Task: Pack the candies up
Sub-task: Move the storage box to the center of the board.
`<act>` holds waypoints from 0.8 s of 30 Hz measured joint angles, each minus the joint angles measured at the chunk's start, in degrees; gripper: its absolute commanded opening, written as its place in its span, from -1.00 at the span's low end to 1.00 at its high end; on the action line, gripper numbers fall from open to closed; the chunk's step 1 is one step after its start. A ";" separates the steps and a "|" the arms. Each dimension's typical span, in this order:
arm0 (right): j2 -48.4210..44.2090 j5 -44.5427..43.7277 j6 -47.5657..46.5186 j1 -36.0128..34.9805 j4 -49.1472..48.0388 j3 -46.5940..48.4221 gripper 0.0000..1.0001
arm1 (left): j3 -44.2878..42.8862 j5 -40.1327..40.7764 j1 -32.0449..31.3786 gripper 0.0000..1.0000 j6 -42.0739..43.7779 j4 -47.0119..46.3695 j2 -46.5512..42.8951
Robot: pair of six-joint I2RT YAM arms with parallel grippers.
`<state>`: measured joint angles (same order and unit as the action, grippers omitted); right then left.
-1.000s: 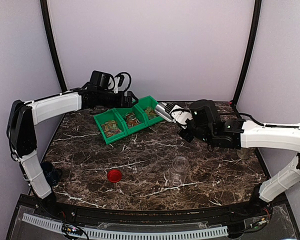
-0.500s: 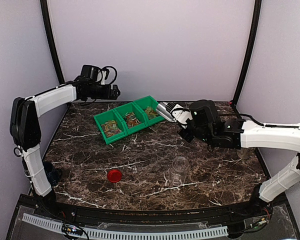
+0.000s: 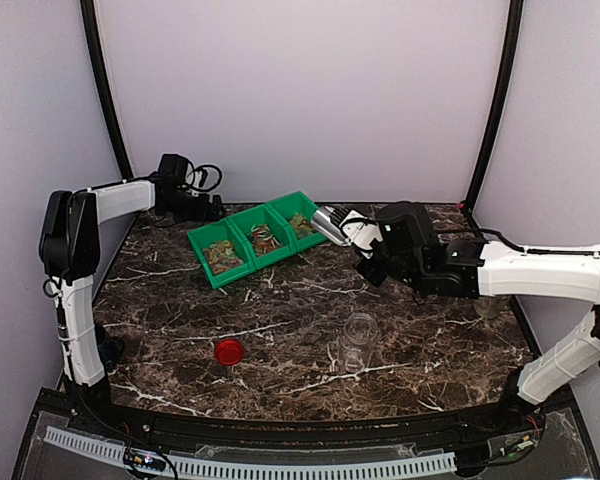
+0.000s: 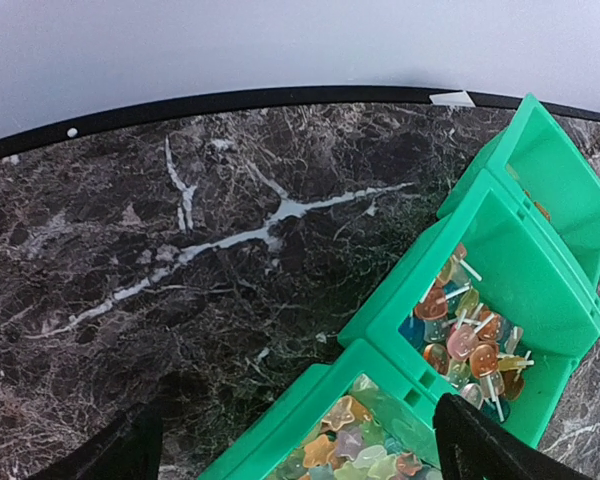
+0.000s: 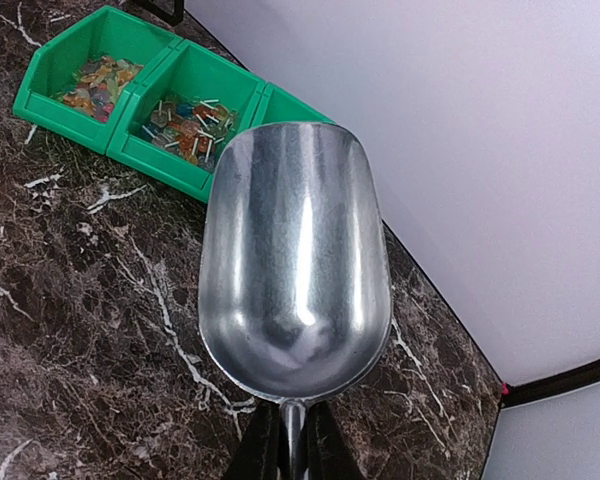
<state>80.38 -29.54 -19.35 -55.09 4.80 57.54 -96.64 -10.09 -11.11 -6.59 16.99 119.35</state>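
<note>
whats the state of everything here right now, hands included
scoop, empty, bowl facing up
right hand, shut on the scoop's handle
left hand, open, holding nothing
jar, upright, uncapped, looks empty
red lid, off the jar, flat on the table
green bins, open-topped, upright
candies, loose in the bins

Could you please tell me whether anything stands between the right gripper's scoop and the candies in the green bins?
Nothing visible does: the empty scoop in the right gripper hangs beside the open-topped green bins, candies uncovered.
</note>
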 measured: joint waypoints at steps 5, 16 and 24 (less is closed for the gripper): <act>0.63 0.02 -0.02 0.00 0.20 0.00 -1.00 | 0.00 -3.08 -0.02 0.79 -0.15 0.83 1.20; 0.63 -0.02 0.00 0.00 1.18 0.00 -1.00 | 2.19 -9.88 0.02 0.46 -3.15 -1.75 1.20; 0.63 -0.02 0.00 0.00 1.31 0.00 -1.00 | 5.79 -13.79 0.33 0.19 -6.60 -5.27 1.18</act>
<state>81.01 -29.56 -19.35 -55.09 6.11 57.54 -90.85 -23.88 -10.79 -13.19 11.73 120.53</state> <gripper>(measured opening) 0.086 0.600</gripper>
